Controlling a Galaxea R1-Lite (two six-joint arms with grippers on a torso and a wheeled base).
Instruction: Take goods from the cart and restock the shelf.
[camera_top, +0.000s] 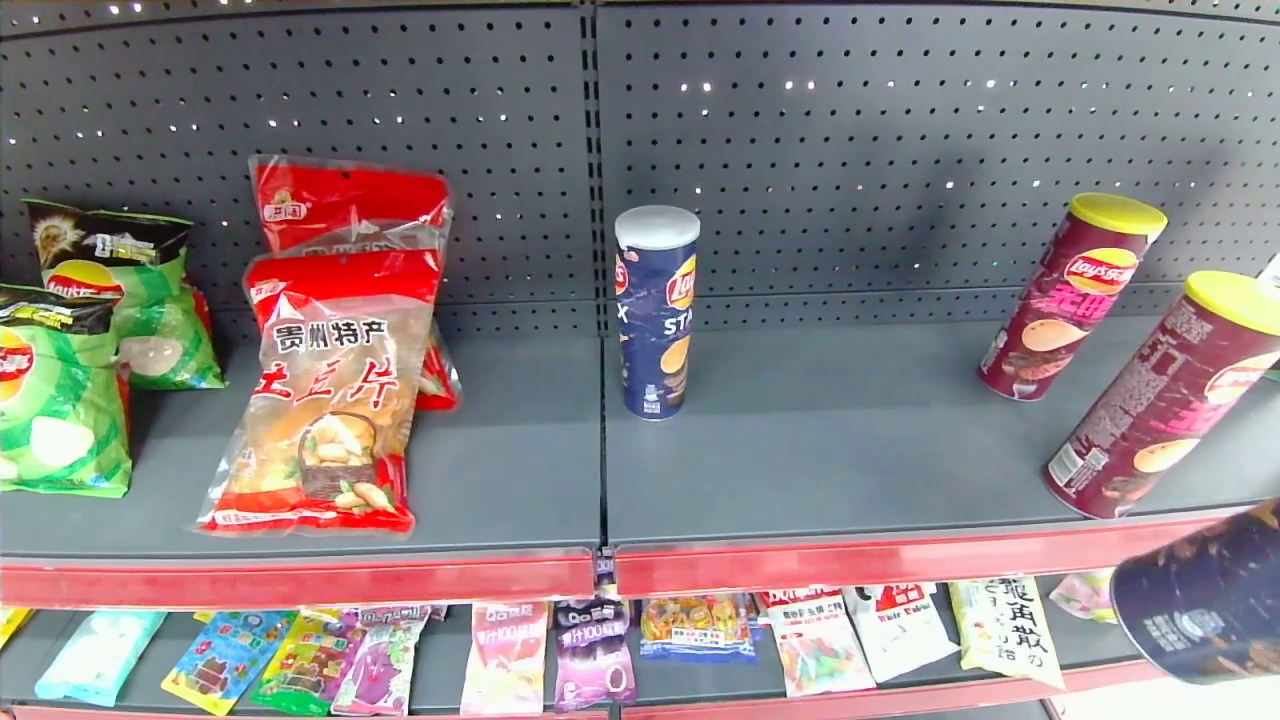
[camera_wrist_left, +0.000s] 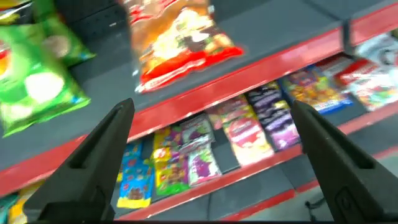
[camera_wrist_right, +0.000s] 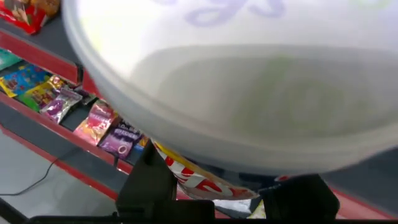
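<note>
A dark blue chips can (camera_top: 1203, 600) hangs at the lower right, in front of the shelf's red edge (camera_top: 900, 562). In the right wrist view its white lid (camera_wrist_right: 249, 81) looms close, and my right gripper (camera_wrist_right: 221, 183) is shut on the can with a dark finger on each side. A matching blue can (camera_top: 656, 312) stands upright mid-shelf. My left gripper (camera_wrist_left: 211, 162) is open with nothing between its fingers (camera_wrist_left: 93, 162), in front of the lower shelf's candy packs (camera_wrist_left: 249, 130).
Two maroon cans (camera_top: 1070, 297) (camera_top: 1165, 395) with yellow lids stand at the shelf's right. Red snack bags (camera_top: 325, 390) and green chip bags (camera_top: 60, 400) fill the left. Bare grey shelf board (camera_top: 850, 440) lies between the blue can and the maroon cans.
</note>
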